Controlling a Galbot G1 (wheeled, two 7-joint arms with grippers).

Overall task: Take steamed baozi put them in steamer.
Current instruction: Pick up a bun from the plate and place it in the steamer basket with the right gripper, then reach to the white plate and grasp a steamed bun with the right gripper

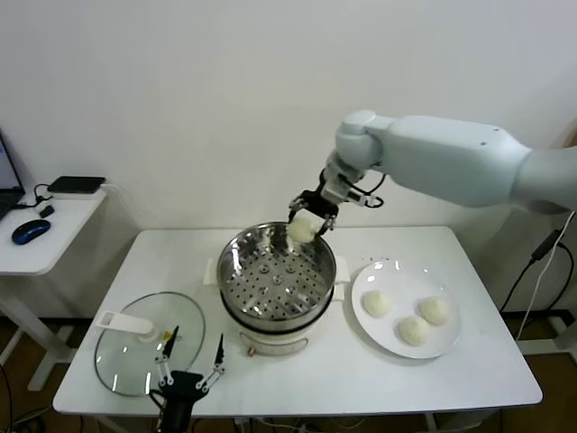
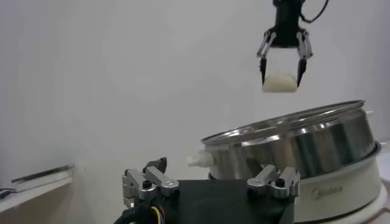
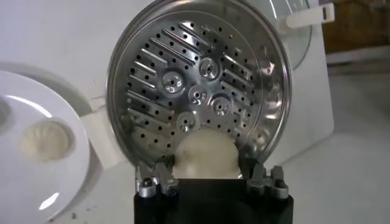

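Head view: we see our right claw raised over the far rim of the round, shiny stainless-steel steamer with its perforated floor, which sits on a white electric cooker base on the white tabletop.
Right claw state: its fingers are clamped on one small, creamy-white, smooth steamed bun; the left wrist view shows that bun pinched between both fingers, hanging clear above the basket rim.
Key relation: the basket floor lies straight below and slightly toward us from the held bun; the right wrist view shows the perforated floor bare beneath it, so we judge the next move to be a short descent before letting go.
Remaining buns: three more lie on the flat white plate, just beside the steamer on our right, nearer our right arm.
Left claw: parked low at the near tabletop edge, fingers apart, holding nothing.
Lid: the round glass lid with white handle lies flat to the left of the steamer.
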